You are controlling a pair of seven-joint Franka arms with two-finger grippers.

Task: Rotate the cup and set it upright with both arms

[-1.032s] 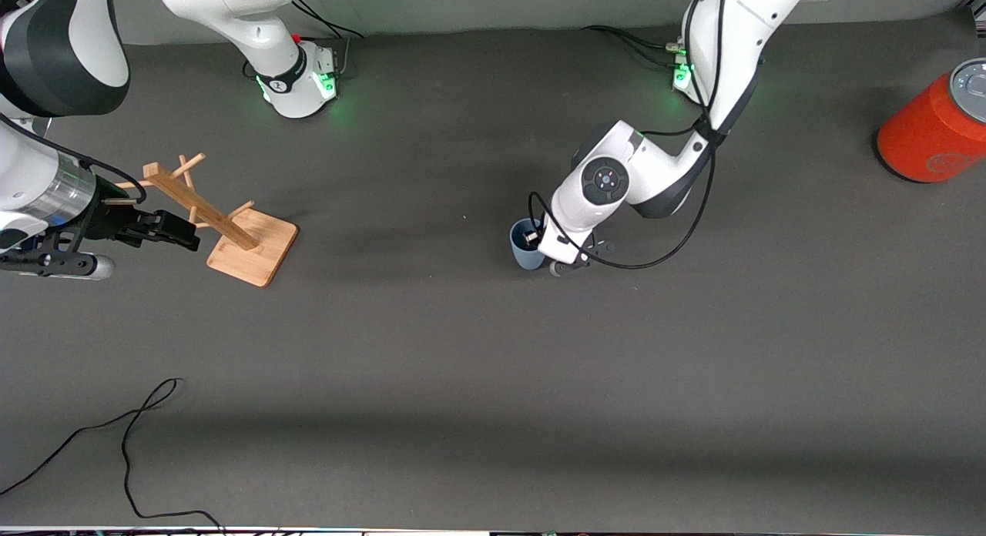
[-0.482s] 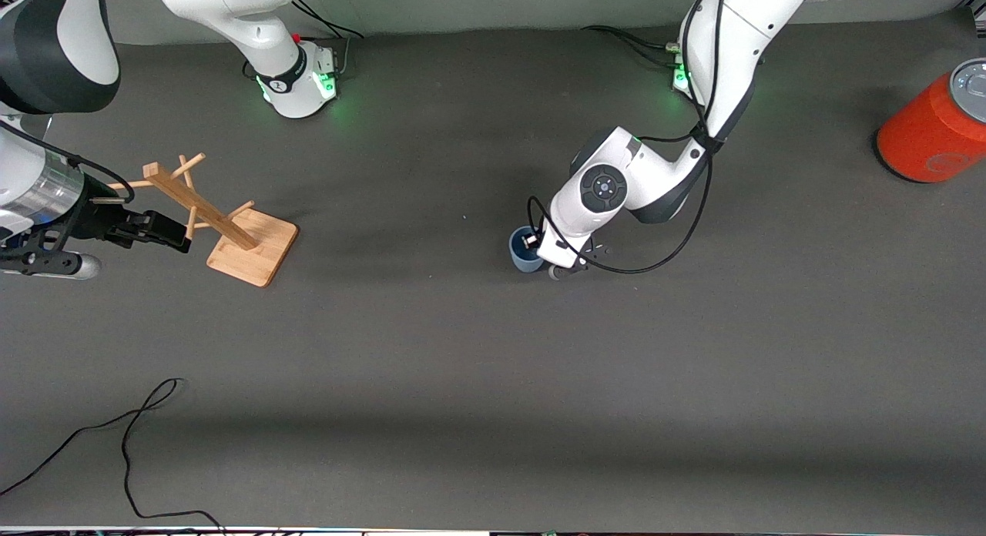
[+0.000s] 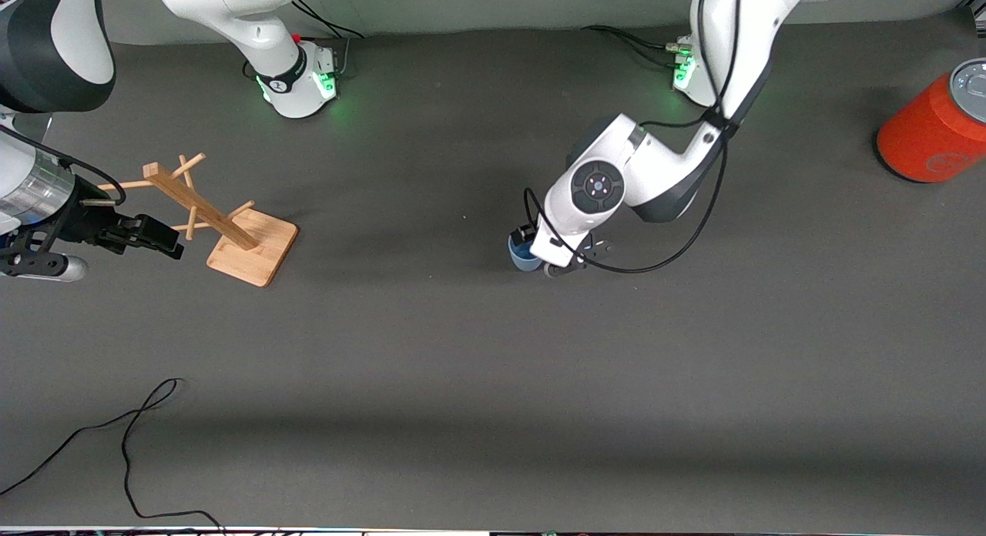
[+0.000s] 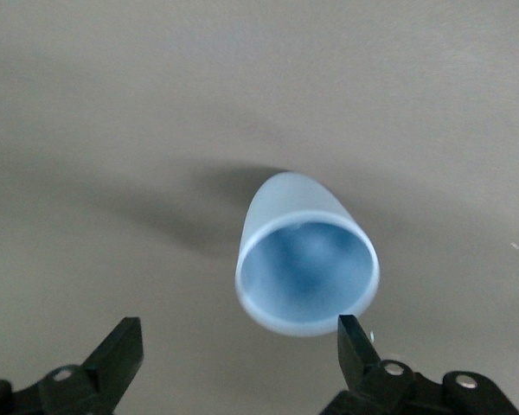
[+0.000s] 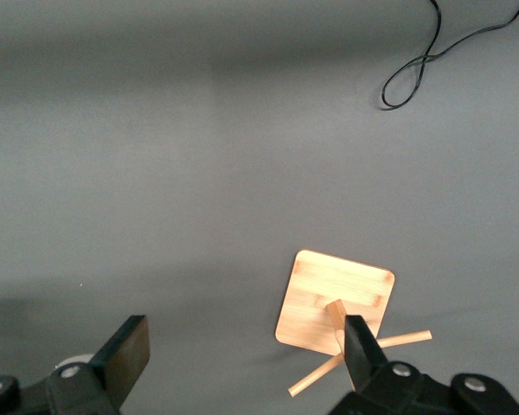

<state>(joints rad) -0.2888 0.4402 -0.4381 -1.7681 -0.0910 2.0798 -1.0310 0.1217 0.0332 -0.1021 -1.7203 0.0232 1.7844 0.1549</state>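
Here you see the cup (image 3: 522, 256) standing on the grey table (image 3: 493, 351) just right of the front view's centre, mostly covered by the left arm's wrist. In the left wrist view the cup (image 4: 304, 259) stands with its open mouth toward the camera, its pale blue wall tapering away to the base on the table.

Your left gripper (image 4: 238, 350) hangs just above the cup's rim with its fingers spread wide. One fingertip (image 4: 353, 335) sits right at the edge of the rim, and you cannot tell whether it touches; the other fingertip (image 4: 121, 344) is well clear of the cup. It grips nothing.

Your right gripper (image 3: 158, 238) waits at the left edge of the front view, beside the wooden rack (image 3: 223, 222). In the right wrist view its fingers (image 5: 130, 346) are parted wide with nothing between them, and the rack's square base (image 5: 333, 298) lies beneath.

A red-orange can (image 3: 928, 128) sits at the right edge of the front view, and a loose black cable (image 3: 115, 443) curls in the lower left.
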